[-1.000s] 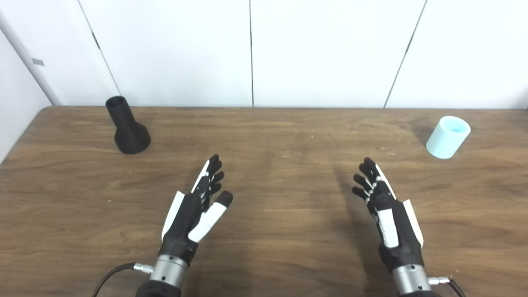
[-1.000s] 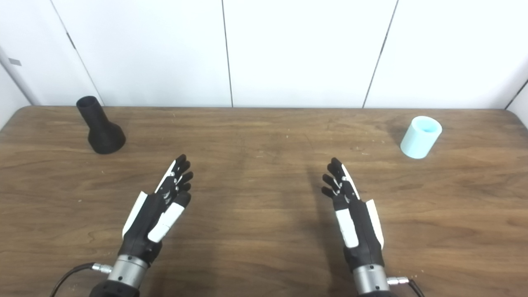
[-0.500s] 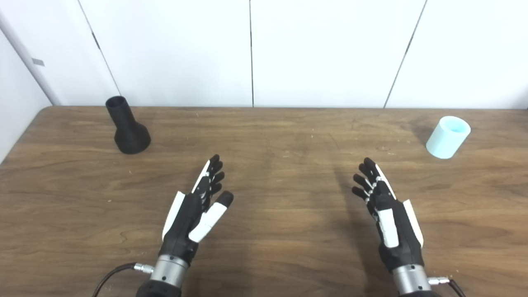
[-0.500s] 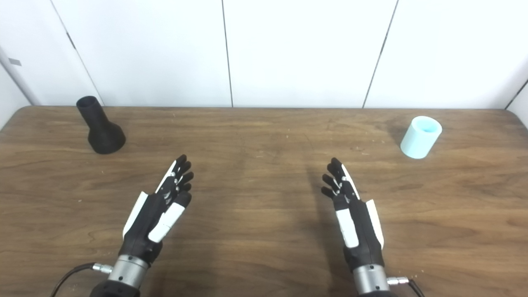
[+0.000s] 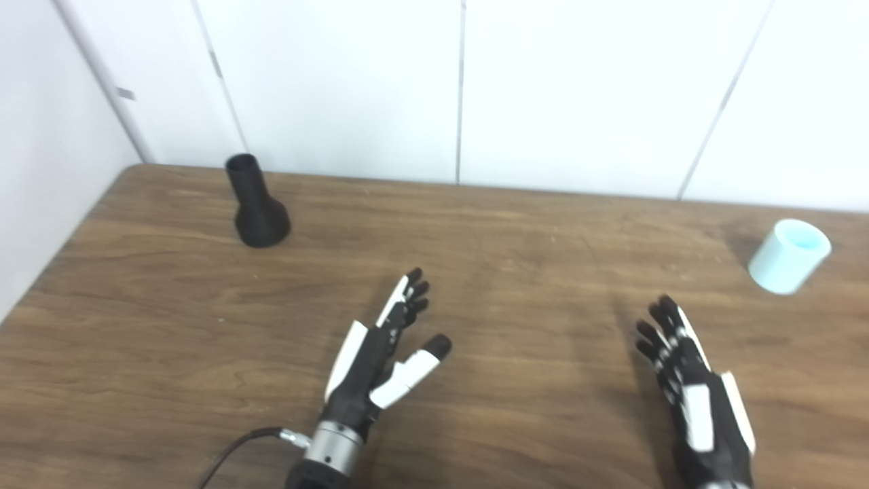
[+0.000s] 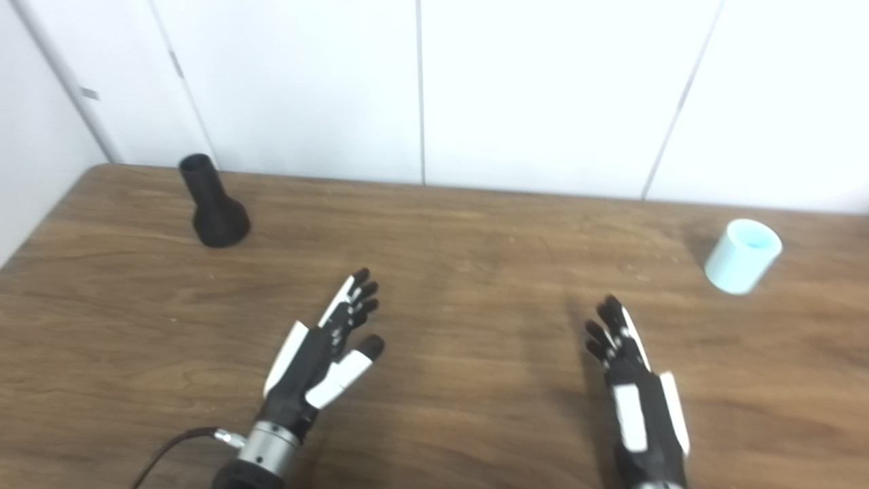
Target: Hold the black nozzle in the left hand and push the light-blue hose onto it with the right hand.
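The black nozzle [image 5: 256, 204] stands upright on its wide base at the far left of the wooden table [image 5: 516, 231]. The light-blue hose piece [image 5: 787, 255], a short open cylinder, stands at the far right. My left hand [image 5: 383, 353] is open and empty above the middle of the table, well short of the nozzle. My right hand [image 5: 692, 387] is open and empty at the lower right, nearer than the hose. Both also show in the right eye view: the left hand [image 6: 319, 360] and the right hand [image 6: 631, 401].
White wall panels [image 5: 461, 88] rise right behind the table's far edge. The table's left edge [image 5: 61, 251] runs close to the nozzle. A black cable [image 5: 237, 448] trails from my left wrist.
The whole picture has shifted: the camera has turned to the left and tilted. Both hands stay open over the table, and the nozzle and hose stand where they were.
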`<state>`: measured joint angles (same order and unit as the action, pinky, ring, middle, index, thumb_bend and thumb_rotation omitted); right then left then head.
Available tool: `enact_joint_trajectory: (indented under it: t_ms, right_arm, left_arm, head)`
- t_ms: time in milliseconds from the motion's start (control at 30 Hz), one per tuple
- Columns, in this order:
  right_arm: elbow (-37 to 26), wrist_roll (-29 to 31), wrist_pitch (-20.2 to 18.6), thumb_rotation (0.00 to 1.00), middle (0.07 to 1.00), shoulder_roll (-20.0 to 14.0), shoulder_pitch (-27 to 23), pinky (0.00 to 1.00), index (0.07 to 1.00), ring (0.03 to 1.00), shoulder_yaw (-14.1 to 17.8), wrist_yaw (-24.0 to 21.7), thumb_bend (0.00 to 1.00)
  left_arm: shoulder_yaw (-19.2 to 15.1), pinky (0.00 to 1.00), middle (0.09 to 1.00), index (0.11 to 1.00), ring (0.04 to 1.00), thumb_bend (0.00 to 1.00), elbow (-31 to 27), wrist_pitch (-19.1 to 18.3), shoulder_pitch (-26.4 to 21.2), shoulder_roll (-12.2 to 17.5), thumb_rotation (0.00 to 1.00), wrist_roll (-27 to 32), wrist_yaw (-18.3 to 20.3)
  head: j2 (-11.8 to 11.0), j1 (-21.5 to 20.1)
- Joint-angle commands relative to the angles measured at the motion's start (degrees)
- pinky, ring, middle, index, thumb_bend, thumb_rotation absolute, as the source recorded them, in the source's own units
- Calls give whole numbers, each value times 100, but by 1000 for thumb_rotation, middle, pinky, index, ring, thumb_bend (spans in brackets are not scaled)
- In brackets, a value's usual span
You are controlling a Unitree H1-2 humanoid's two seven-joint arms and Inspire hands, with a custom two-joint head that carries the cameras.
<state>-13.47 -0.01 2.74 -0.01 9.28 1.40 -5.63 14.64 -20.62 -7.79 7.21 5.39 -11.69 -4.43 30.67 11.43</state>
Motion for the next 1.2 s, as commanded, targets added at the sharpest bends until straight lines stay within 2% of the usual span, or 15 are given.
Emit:
enact_joint_trajectory:
  t_ms: [0, 233, 300, 433, 567, 700, 933, 1067, 1167]
  right_arm:
    - [49, 92, 397, 962, 963, -257, 248, 902, 966, 920, 14, -87, 667]
    - [211, 30, 627, 961, 965, -265, 277, 892, 963, 919, -11, -107, 660]
    - [249, 0, 663, 960, 965, -250, 278, 891, 963, 918, -26, -99, 659]
    - [340, -46, 736, 953, 962, -211, 286, 886, 961, 915, -59, -75, 660]
    - [417, -44, 754, 938, 958, -173, 287, 875, 956, 910, -66, -65, 676]
    - [379, -45, 704, 929, 955, -148, 311, 870, 953, 907, -78, -65, 676]
    - [339, -4, 653, 933, 956, -164, 342, 878, 952, 908, -97, -93, 660]
    - [363, 17, 643, 936, 954, -172, 324, 882, 954, 910, -77, -84, 657]
    - [358, 1, 637, 939, 950, -161, 325, 883, 955, 910, -82, -70, 659]
  left_arm:
    - [17, 967, 959, 1000, 933, 865, -52, 283, 214, -414, 825, -88, -139]
    - [-23, 950, 961, 1000, 934, 838, 136, 624, 215, -320, 829, -34, -205]
    - [-100, 974, 961, 1000, 937, 835, 170, 662, 197, -279, 830, -7, -210]
    - [-430, 998, 960, 1000, 946, 835, 262, 820, 29, -86, 830, 19, -248]
    - [-873, 1000, 967, 1000, 956, 837, 441, 1068, -196, 24, 842, -214, -493]
    - [-1193, 1000, 972, 1000, 967, 820, 529, 1243, -382, 38, 840, -331, -640]
    - [-1553, 1000, 971, 1000, 972, 770, 668, 1254, -739, 204, 838, -423, -666]
    - [-1989, 1000, 983, 1000, 980, 736, 935, 1279, -1028, 435, 830, -503, -797]
    - [-2223, 1000, 992, 1000, 995, 723, 1037, 1277, -1136, 472, 819, -344, -783]
  head:
    - [-55, -8]
    - [-192, -63]
    - [-237, -88]
    - [-400, -172]
    - [-488, -203]
    - [-494, -190]
    - [-482, -153]
    - [-473, -127]
    - [-463, -131]
